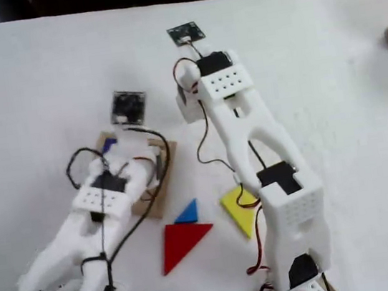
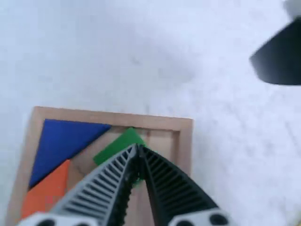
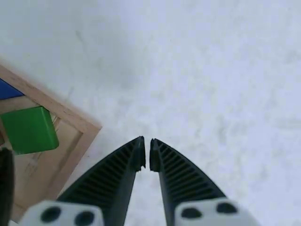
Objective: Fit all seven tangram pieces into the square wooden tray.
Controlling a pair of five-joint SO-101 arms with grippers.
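Left pincer [image 2: 137, 151]: mine, closed, the tips pressed together with nothing plainly between them. It hangs over the tray, tips right above the green square. I cannot tell whether they touch it.
Right pincer [image 3: 146, 155]: mine too, closed down to a hairline slit and empty. It sits above bare table, just outside one corner of the tray.
Tray [image 2: 113, 121]: square, wooden, flat on the table [image 1: 327, 61]. In the high view it lies under my left arm, with my right arm stretched out past its side.
Green square [image 2: 117, 145]: inside the tray, close to the rim and near the corner my right pincer is next to. It is turned askew to the rim.
Blue triangle [image 2: 66, 139]: inside the tray, tucked into a corner along the rim, just beside the green square.
Orange piece [image 2: 47, 193]: inside the tray, lying against the blue triangle's long edge.
Small blue triangle [image 1: 187, 212]: on the table outside the tray, between the tray and the yellow piece.
Red triangle [image 1: 182, 240]: on the table, just beside the small blue triangle, on the side toward my arm bases.
Yellow piece [image 1: 238, 211]: on the table beside my right arm, a cable crossing over it.
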